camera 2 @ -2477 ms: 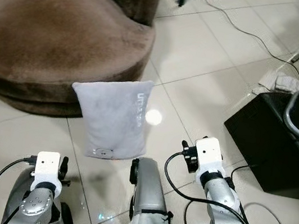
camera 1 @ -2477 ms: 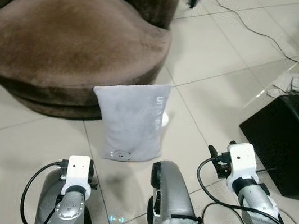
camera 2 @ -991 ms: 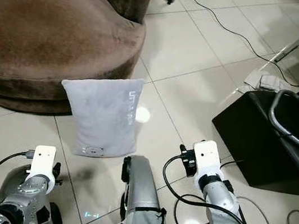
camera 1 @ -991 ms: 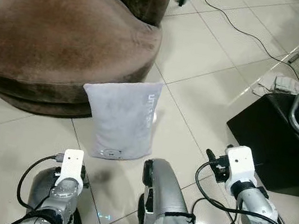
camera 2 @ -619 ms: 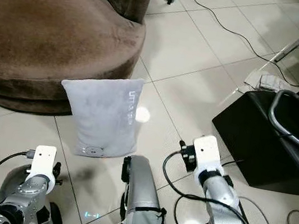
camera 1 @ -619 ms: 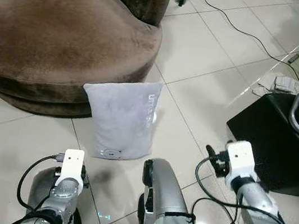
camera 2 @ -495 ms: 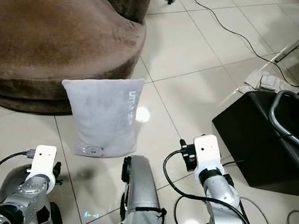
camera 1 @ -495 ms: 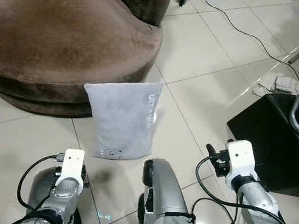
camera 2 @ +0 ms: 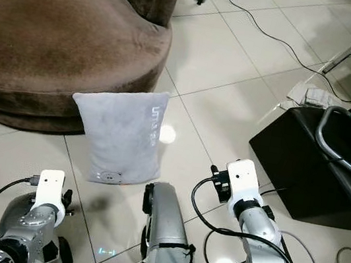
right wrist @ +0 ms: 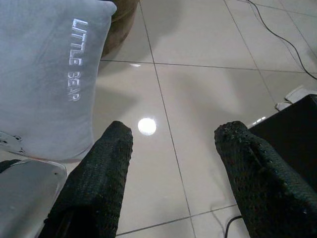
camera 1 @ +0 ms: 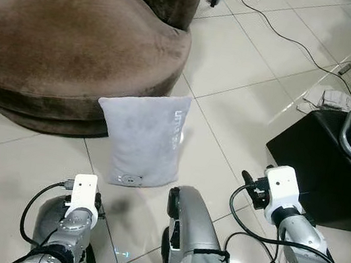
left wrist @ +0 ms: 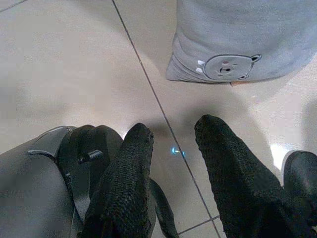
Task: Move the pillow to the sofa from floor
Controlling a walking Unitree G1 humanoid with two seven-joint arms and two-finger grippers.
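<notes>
Where sofa (camera 1: 76, 42) ends: pillow (camera 1: 141, 138) upright.

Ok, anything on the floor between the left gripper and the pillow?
Only bare tile with a grout line. In the left wrist view the left gripper hangs open, and nothing lies on the floor between it and the pillow.

Grey rectangular pillow (camera 1: 142, 138) standing upright on the tiled floor (camera 1: 239, 68), top edge leaning against the front of the round brown sofa (camera 1: 77, 36). White "LITTLE BEAR" lettering down one side, small bear-face patch near the bottom edge.
</notes>
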